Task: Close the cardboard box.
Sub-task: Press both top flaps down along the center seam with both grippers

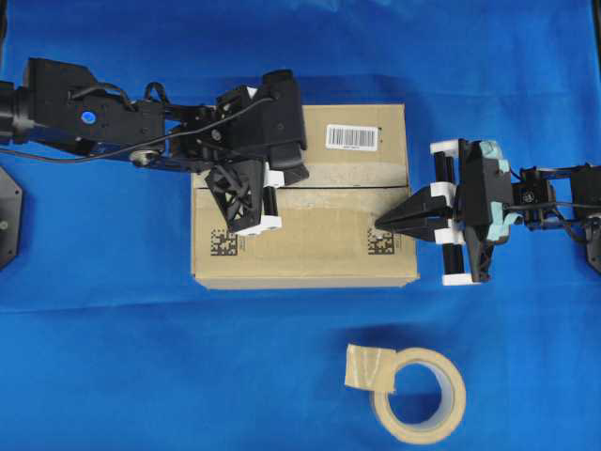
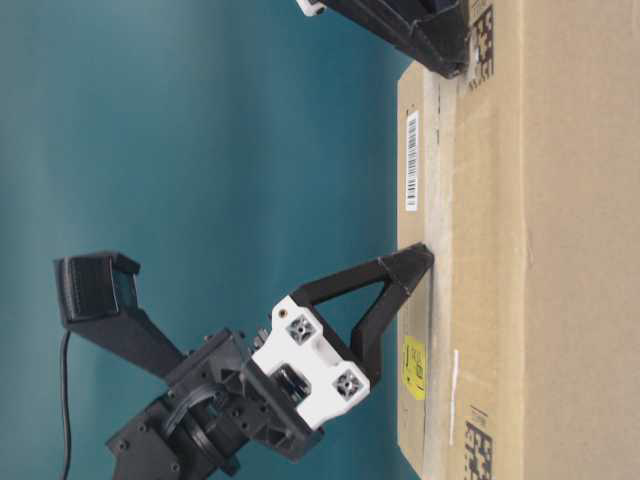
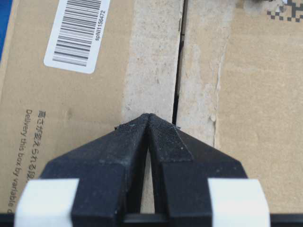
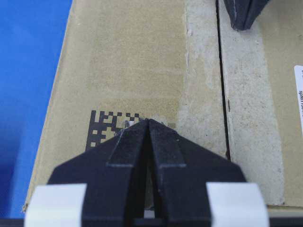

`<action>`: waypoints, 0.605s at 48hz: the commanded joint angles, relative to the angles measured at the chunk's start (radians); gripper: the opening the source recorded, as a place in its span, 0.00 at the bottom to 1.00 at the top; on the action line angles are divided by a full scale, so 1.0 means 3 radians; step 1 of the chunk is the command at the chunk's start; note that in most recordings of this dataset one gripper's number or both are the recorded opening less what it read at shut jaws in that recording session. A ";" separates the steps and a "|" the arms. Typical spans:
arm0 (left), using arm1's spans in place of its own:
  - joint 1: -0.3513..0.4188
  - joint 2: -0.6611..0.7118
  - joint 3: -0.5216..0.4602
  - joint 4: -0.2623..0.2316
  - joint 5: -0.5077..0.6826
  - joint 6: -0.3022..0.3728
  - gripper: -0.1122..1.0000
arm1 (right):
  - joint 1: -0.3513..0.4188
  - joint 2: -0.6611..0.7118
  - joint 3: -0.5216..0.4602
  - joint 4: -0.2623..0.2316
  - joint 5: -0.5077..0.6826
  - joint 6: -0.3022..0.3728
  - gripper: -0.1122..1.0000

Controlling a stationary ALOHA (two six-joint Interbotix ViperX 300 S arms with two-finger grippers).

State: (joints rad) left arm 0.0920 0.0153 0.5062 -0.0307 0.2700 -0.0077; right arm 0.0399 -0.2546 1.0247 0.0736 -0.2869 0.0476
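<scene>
The cardboard box (image 1: 310, 249) lies mid-table with its top flaps down, meeting at a narrow seam (image 3: 178, 71). My left gripper (image 1: 266, 194) is shut with nothing in it. Its tip (image 3: 149, 115) rests on the old tape strip just beside the seam, on the flap that carries the barcode label (image 3: 75, 33). My right gripper (image 1: 378, 222) is also shut and empty. Its tip (image 4: 148, 120) touches the near flap at a data-matrix print (image 4: 102, 127), close to the box's right edge. The table-level view shows both tips against the box top (image 2: 425, 255).
A beige tape roll (image 1: 418, 395) lies on the blue cloth (image 1: 113, 357) in front of the box, to the right. A yellow sticker (image 2: 414, 367) is on the box's top. The left arm's body (image 1: 84, 117) stretches along the table's left.
</scene>
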 commanded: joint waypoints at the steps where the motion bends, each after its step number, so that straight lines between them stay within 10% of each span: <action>1: -0.0026 -0.0107 0.0015 -0.0005 -0.0061 -0.0010 0.10 | -0.0056 -0.0010 -0.0046 0.0000 -0.0061 -0.0010 0.10; 29: -0.0072 -0.0128 0.0066 -0.0010 -0.0092 -0.0010 0.10 | -0.0378 -0.0010 -0.0005 0.0000 -0.0097 -0.0010 0.10</action>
State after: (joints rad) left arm 0.0813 0.0015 0.5323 -0.0307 0.2454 -0.0092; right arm -0.0629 -0.2546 1.0278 0.0736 -0.3083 0.0460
